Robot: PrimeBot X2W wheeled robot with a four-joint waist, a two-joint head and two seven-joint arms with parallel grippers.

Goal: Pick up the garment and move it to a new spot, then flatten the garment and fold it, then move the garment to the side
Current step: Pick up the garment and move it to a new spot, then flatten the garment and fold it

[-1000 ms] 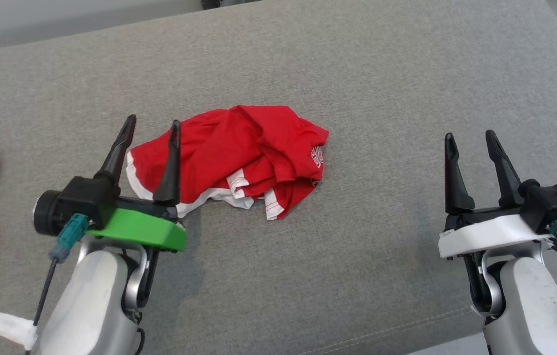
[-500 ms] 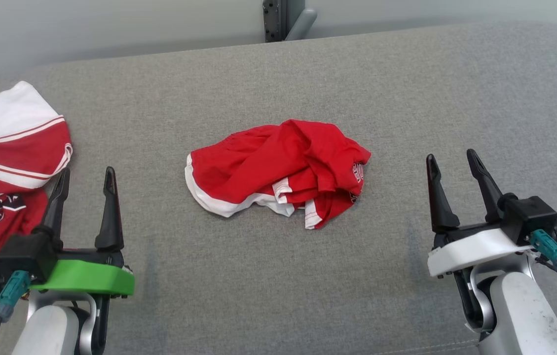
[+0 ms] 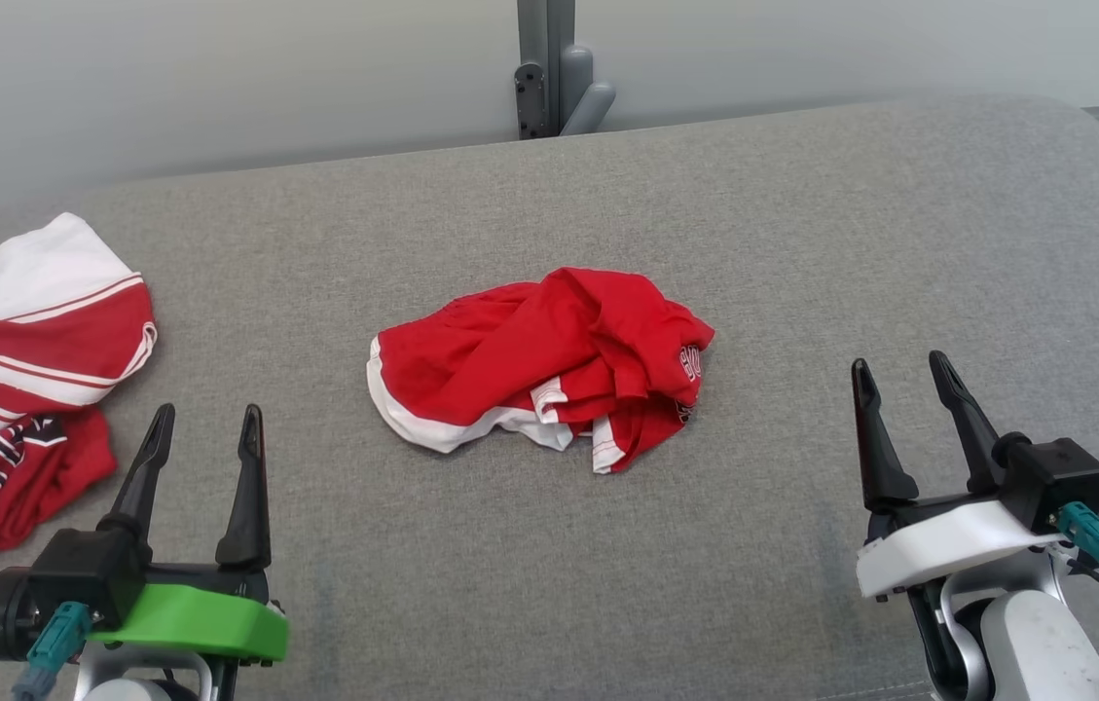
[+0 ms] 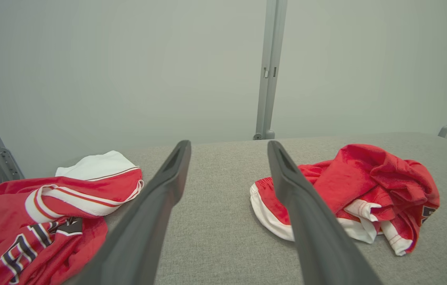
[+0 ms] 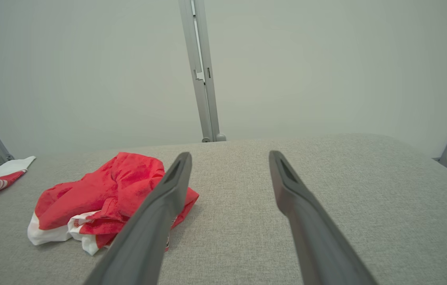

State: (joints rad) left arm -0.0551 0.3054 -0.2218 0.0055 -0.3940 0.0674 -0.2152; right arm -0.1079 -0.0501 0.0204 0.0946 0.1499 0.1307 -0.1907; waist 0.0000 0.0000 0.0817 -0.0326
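The grey fabric worktop (image 3: 802,243) carried the crumpled red garment (image 3: 530,360) at its centre. A second red-and-white garment (image 3: 23,389) lay at the left edge. A pale wall (image 3: 218,78) and a metal post (image 3: 544,58) stood behind. The left gripper (image 3: 208,414) and right gripper (image 3: 899,362) hovered apart from the garment, jaws apart and empty.

red-and-white jersey (image 3: 23,389) bunched at left — on grey cushion (image 3: 802,243).

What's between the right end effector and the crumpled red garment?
Nothing but a bare stretch of grey fabric surface lies between the right end effector and the red garment, as the head view shows.
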